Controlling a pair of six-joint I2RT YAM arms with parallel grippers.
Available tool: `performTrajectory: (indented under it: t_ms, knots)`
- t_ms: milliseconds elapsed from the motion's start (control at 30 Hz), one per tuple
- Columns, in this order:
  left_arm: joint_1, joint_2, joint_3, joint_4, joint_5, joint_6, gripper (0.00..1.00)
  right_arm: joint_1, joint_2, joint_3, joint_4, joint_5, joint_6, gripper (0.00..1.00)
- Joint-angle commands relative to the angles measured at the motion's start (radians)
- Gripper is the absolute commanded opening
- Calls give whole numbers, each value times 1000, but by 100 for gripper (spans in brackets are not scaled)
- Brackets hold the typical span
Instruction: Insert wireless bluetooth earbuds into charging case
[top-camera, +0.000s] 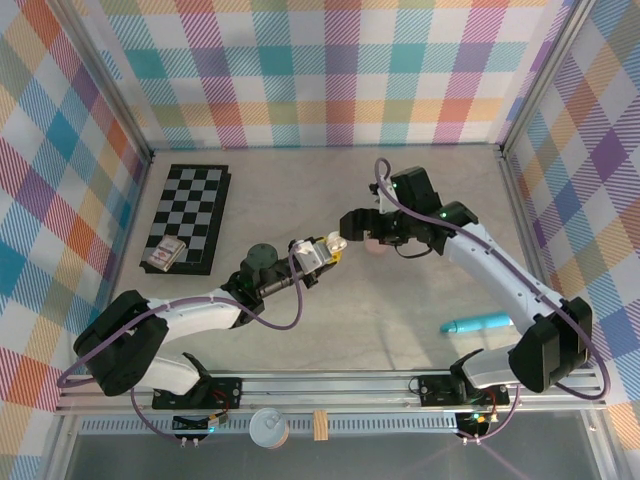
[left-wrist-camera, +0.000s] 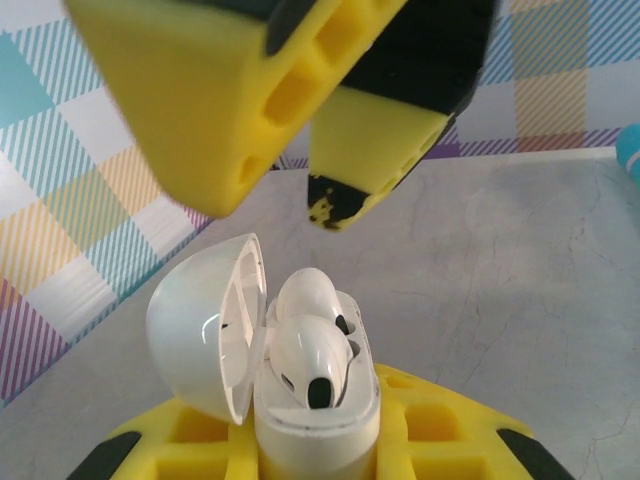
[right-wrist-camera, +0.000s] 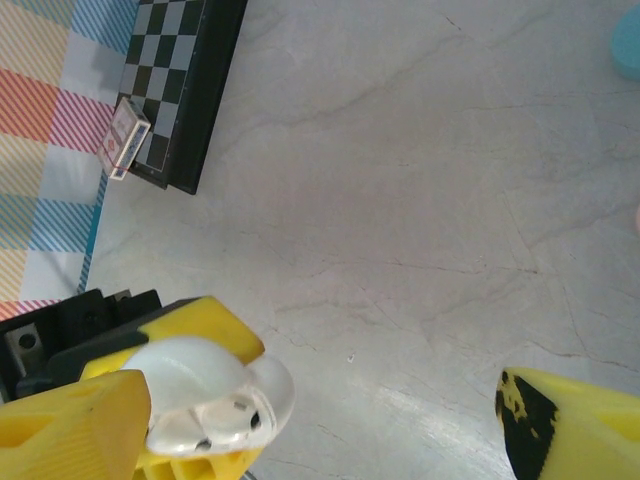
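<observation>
We hold the case (left-wrist-camera: 318, 440) in the left jaws, clamped tight, lid (left-wrist-camera: 205, 330) open. Two white buds (left-wrist-camera: 312, 350) sit inside; the front one looks proud. Just beyond, the right jaws hover wide open, empty. Next we seat it, then shut the lid.

**Legible markings.** No text, label, brand, number or sign can be read in any view. A patterned face is carried by the small box (top-camera: 164, 254) lying on the chessboard (top-camera: 195, 200), at about 9 o'clock in the overhead view. Its markings are too small to be made out, there and in the right wrist view.
</observation>
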Motion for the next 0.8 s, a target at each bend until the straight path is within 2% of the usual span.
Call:
performTrajectory:
  t_ms: [0, 133, 300, 433, 567, 667, 767]
  knots:
    - [10, -25, 24, -2, 50, 36, 0, -4, 39, 38, -34, -31, 5, 89]
    - [11, -23, 29, 16, 43, 31, 0, -1, 40, 23, -72, -49, -15, 90]
    - [20, -36, 34, 8, 13, -1, 0, -2, -32, -49, -85, -63, -39, 90]
    - [29, -49, 33, 7, 27, -17, 0, 0, -82, -89, -119, -86, -73, 90]
    - [31, -49, 33, 5, 46, -14, 0, 0, -141, -106, -119, -58, -87, 90]
    - [31, -48, 23, 8, 54, 0, 0, 0, -179, -105, -60, -29, -45, 89]
    - [31, -53, 23, -21, 64, 33, 0, -2, -129, -45, -41, -33, 6, 88]
